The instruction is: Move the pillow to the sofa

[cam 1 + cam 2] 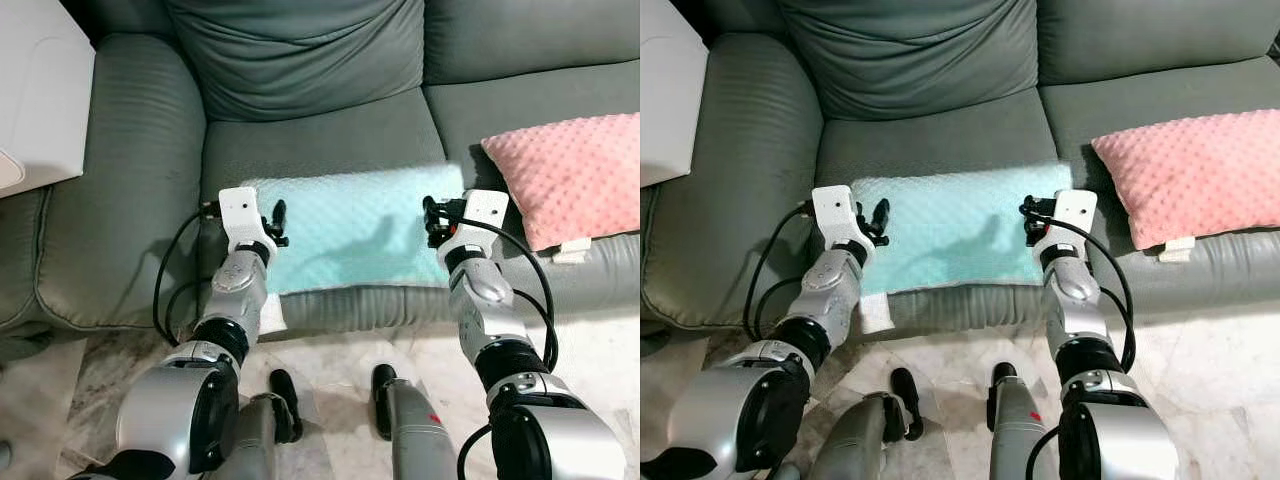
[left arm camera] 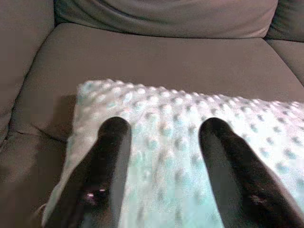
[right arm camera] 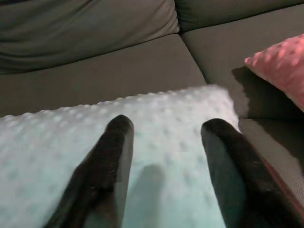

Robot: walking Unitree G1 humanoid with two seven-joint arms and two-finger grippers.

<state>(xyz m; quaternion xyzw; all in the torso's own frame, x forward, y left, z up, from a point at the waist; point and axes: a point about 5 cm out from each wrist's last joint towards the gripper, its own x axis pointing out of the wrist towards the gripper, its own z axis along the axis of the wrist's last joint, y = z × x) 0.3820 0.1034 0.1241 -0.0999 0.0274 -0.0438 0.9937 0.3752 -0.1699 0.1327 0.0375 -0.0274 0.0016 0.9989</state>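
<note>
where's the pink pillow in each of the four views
Left eye view: pink pillow at right edge, on the sofa seat.
Right eye view: right side, same seat.
Left wrist view: not in it.
Right wrist view: corner at right edge.
Shared landmark: mint pillow between both grippers.

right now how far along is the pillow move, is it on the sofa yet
Looks nearly done: the mint green pillow lies flat on the grey sofa seat cushion, beside a pink pillow. In hand: the left hand and right hand sit at its two ends, fingers spread open above it. Left: pull both arms back.
</note>
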